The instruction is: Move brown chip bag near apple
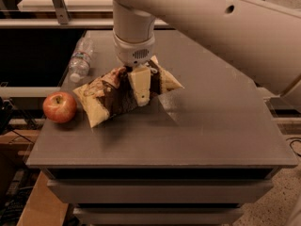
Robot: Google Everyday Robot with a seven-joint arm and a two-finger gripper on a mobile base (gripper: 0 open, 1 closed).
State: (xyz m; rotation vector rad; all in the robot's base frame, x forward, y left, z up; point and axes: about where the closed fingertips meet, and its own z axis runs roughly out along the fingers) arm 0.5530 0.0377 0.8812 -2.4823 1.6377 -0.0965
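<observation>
At the far left, the apple (59, 107) sits on the grey table (216, 126), close to the left edge, red with a yellowish patch and its stem dimple facing up. Behind it, farther back along the same edge, a clear water bottle (80, 61) lies on its side, apart from the apple.

Just to the right of the apple lies the brown chip bag (110, 98), near the fruit but not touching it; a narrow strip of bare table shows between them. The bag runs at a slant: its pale yellow left end points down toward the table's front, its dark brown middle is bunched upward, and its other pale end rises toward the back right. A shadow falls on the table under that right end. Whether the low left corner rests on the surface cannot be told for sure.

The gripper (140, 88) comes straight down onto the bag's middle and is open around it, one pale finger (140, 84) flat against the near side and the other hidden behind the crumpled foil. Above it a white round wrist (134, 36) joins the thick white arm (211, 27), which stretches away to the upper right over the table.
</observation>
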